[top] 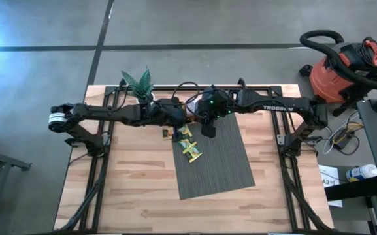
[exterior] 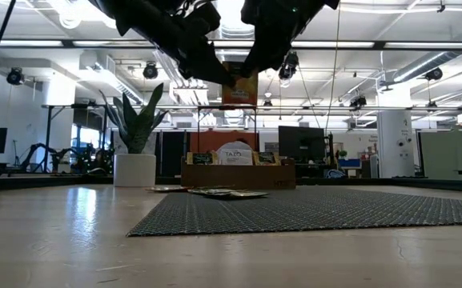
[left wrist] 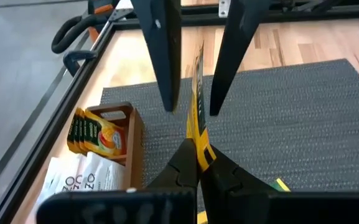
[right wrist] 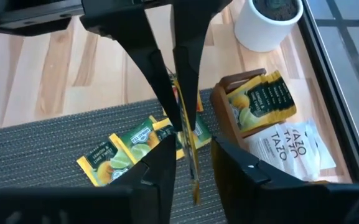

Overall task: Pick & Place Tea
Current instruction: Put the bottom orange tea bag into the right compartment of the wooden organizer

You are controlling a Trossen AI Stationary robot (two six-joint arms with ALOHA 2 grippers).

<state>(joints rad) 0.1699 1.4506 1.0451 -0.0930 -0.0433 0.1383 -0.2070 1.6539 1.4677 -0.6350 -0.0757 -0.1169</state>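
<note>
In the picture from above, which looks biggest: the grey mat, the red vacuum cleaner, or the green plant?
1. grey mat, clearly the largest.
2. red vacuum cleaner, on the floor beside the table.
3. green plant, smallest, partly hidden by the arm.

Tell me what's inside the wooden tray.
The wooden tray holds upright sachets: green-and-yellow sachets in one compartment, white sachets in the next. On the other side of the white ones are more yellow-and-dark sachets.
</note>
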